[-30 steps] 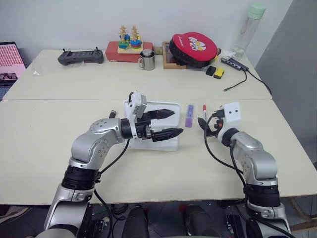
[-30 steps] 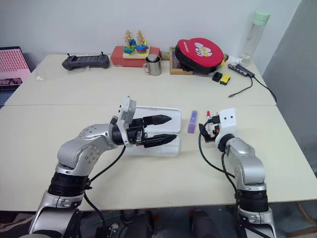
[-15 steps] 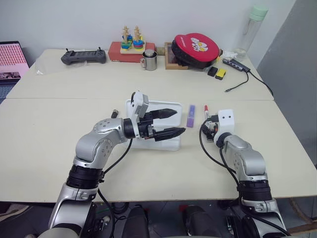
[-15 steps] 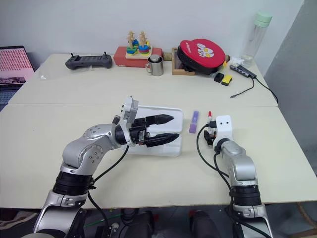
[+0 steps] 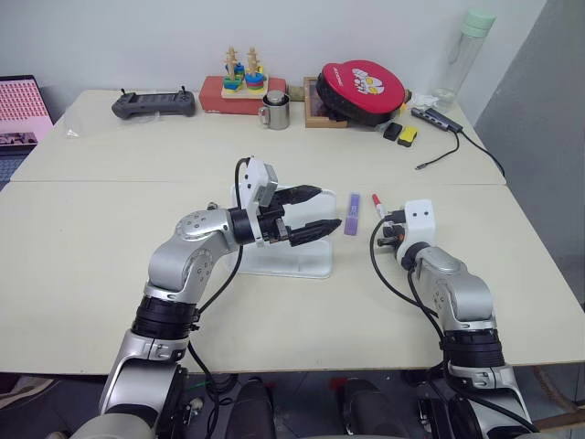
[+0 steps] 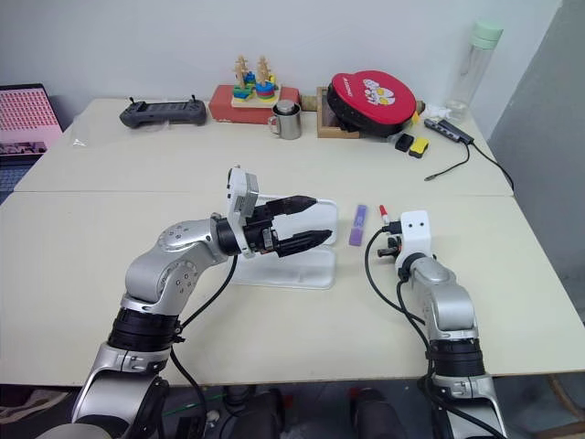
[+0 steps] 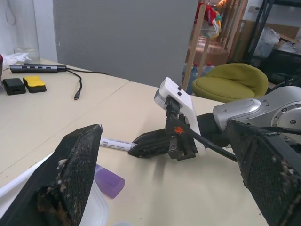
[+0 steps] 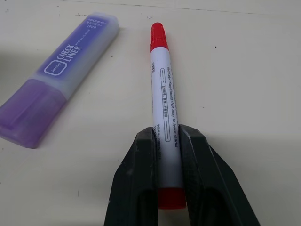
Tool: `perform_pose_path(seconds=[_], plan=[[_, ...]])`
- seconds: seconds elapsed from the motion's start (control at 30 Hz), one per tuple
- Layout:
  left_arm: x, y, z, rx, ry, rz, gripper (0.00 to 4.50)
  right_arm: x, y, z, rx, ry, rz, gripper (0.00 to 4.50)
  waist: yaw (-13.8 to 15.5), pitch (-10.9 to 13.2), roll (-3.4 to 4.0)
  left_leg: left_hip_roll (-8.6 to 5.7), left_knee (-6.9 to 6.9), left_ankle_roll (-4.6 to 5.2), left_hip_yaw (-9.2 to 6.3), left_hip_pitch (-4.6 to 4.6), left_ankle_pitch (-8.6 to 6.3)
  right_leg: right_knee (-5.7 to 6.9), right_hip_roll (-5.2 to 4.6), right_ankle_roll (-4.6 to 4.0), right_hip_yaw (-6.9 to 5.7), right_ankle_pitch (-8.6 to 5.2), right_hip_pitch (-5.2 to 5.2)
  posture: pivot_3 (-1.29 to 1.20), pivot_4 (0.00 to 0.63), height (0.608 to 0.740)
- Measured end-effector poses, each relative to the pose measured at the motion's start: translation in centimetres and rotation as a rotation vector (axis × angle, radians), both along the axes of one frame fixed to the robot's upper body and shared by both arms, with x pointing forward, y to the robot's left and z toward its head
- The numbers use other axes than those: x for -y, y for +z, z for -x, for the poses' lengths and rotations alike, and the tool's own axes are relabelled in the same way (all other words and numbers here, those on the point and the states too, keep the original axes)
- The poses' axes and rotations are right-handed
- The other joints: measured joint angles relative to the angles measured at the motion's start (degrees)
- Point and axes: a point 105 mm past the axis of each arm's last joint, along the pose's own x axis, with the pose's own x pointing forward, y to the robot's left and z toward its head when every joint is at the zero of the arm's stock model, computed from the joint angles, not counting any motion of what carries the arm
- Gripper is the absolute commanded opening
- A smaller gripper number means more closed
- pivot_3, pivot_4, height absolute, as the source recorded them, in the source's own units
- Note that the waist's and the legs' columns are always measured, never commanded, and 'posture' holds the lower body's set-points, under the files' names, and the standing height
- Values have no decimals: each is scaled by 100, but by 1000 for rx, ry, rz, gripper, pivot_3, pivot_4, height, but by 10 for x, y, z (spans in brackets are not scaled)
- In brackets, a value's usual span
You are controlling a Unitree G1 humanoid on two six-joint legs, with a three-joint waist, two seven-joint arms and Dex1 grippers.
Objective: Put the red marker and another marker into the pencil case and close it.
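Two fingers of the right gripper (image 8: 167,141) are pinching the red marker (image 8: 164,103) near its tail.
Purple marker (image 5: 351,201) is lying at its 9 o'clock; left gripper (image 5: 309,210), spread wide, is hovering over the pencil case (image 5: 302,265), seemingly awaiting the drop.

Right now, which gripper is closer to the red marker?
The right. The right gripper has its fingers closed on the red marker's lower end on the table. The left gripper hangs open over the pencil case, beyond the purple marker.
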Motion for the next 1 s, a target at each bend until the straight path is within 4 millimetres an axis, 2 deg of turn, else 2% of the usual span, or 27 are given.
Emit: perform_pose_path(seconds=[0.1,0.13,0.17,0.2,0.27,0.3,0.33,0.4,0.5,0.57,0.63,0.73,0.9,0.97,1.0], plan=[[-8,-5,4,-32,12,12,4500,-6,22,2,89,88,-28,355,-9,2,3,0,-4,0,0,-3,0,0,0,-2,0,-1,-3,0,150,740],[-21,-2,8,-64,26,46,4500,-20,45,7,176,218,-34,355,-53,5,6,3,-6,0,1,-5,0,2,2,0,3,-3,-10,0,150,740],[-32,-1,9,-76,47,49,4500,-29,58,13,228,299,-28,355,-92,7,8,5,-11,1,0,-5,-1,2,4,-1,4,-5,-14,0,150,740],[-51,1,9,-72,95,29,4500,-47,78,23,297,438,-28,355,-140,7,8,8,-13,1,-4,-1,-1,7,8,5,0,-15,-13,0,150,740],[-73,-4,11,-71,151,-30,4500,-68,95,37,346,608,-43,355,-170,6,9,10,-17,2,-7,5,-1,5,11,5,-2,-19,-9,0,150,740],[-89,-16,15,-91,189,-90,4500,-82,99,45,345,715,-28,355,-199,6,11,9,-15,1,-4,9,-1,4,9,4,4,-19,-5,0,150,740],[-111,-35,22,-144,243,-156,4500,-94,98,49,318,826,27,355,-221,7,13,8,-16,1,1,8,-1,1,5,4,6,-19,-7,0,150,740],[-136,-58,32,-226,315,-201,4500,-105,87,49,256,919,96,355,-186,10,8,10,-14,1,1,5,-1,2,2,1,-2,-21,-12,0,150,740],[-153,-61,39,-231,373,-204,4500,-129,67,50,172,1058,140,355,-64,15,0,10,-11,0,-2,1,-1,2,0,-17,-10,-32,-19,0,150,740],[-156,-59,42,-216,384,-212,4500,-141,57,54,141,1134,162,355,3,15,0,7,-7,0,2,0,-1,0,-4,-19,-8,-33,-18,0,150,740],[-159,-57,45,-200,410,-210,4500,-147,49,44,118,1162,198,355,18,16,-1,6,-5,-1,13,-1,-1,-4,-8,-16,0,-31,-17,0,150,740],[-155,-49,49,-168,425,-197,4500,-141,46,23,100,1152,251,355,48,16,-3,7,-6,-1,14,-2,0,-2,-7,1,-1,-21,-17,0,150,740],[-150,-49,52,-167,439,-191,4500,-138,33,18,60,1184,272,355,31,16,-3,10,-18,-2,13,-3,-2,1,-1,-22,-2,-10,-21,0,150,740],[-146,-47,53,-161,437,-184,4500,-139,28,20,40,1214,275,1064,23,17,-2,10,-19,-2,13,-3,-3,1,-1,-23,-2,-10,-22,0,150,740],[-145,-47,53,-159,437,-183,4500,-140,28,21,37,1222,271,1177,21,17,-1,10,-19,-2,13,-3,-3,1,-1,-23,-2,-10,-22,0,150,740]])
